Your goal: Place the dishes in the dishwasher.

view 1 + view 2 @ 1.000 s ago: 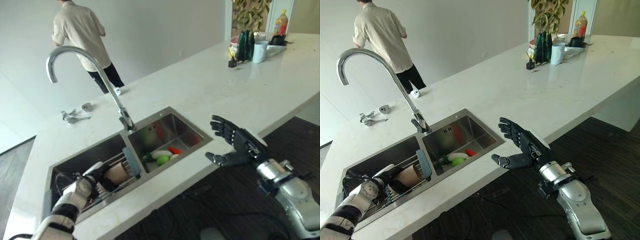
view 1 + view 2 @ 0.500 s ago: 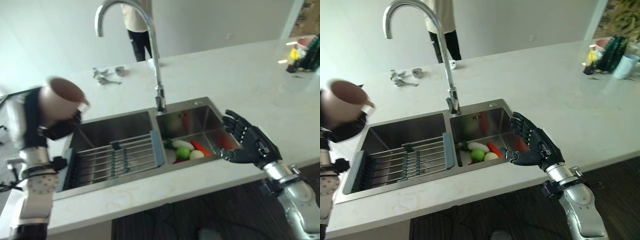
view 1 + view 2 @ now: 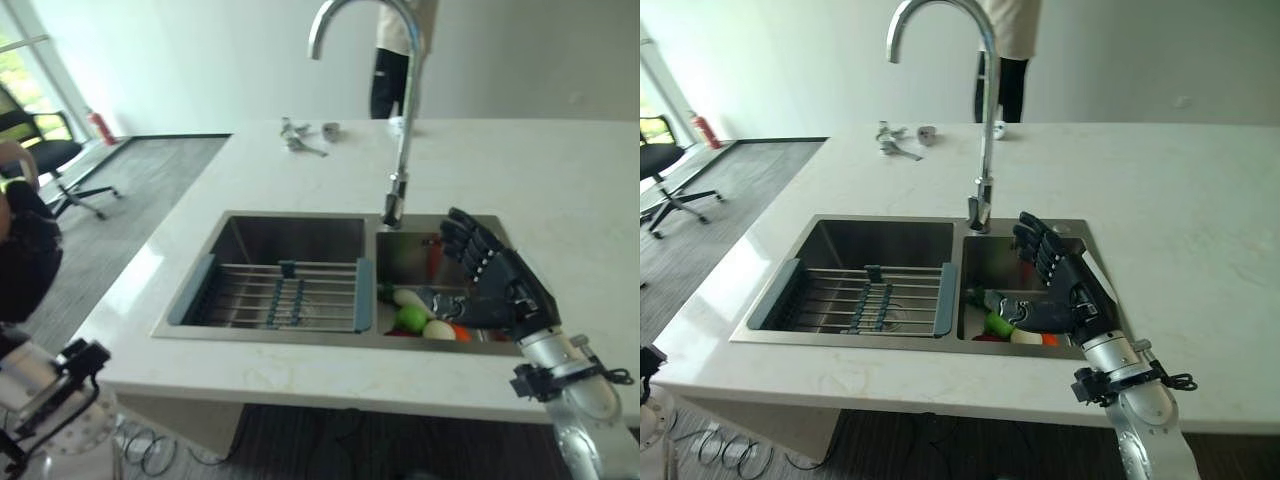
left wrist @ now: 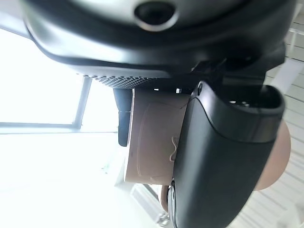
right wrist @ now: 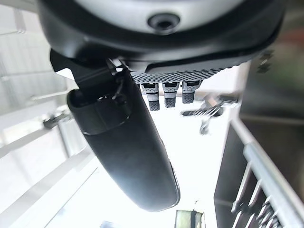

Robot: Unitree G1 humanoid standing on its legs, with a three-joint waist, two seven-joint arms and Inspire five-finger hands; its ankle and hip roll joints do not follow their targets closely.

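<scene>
- Left robot hand [image 4: 223, 156] clamped round a pinkish-beige mug [image 4: 152, 142], thumb pressed across its wall in the left wrist view; carried off the near left edge of the surface [image 3: 1200, 200], well apart from the sink [image 3: 880, 232].
- Mug likely stiff ceramic, smooth and a little slippery (judged from the glazed look), moderately light, breakable if knocked against a rack; best held round the body as here, or by the handle if reachable.
- Right robot hand [image 3: 495, 285] spread, fingers straight, holding nothing, hovering over the near rim of the right basin.
- Below it, vegetables [image 3: 412, 318] lying in that basin.
- Left basin spanned by a wire drying rack [image 3: 275, 295].
- Behind, tall curved faucet [image 3: 980, 100].
- Farthest, small metal parts [image 3: 895, 142] on the surface, and a person [image 3: 392, 60] standing beyond.
</scene>
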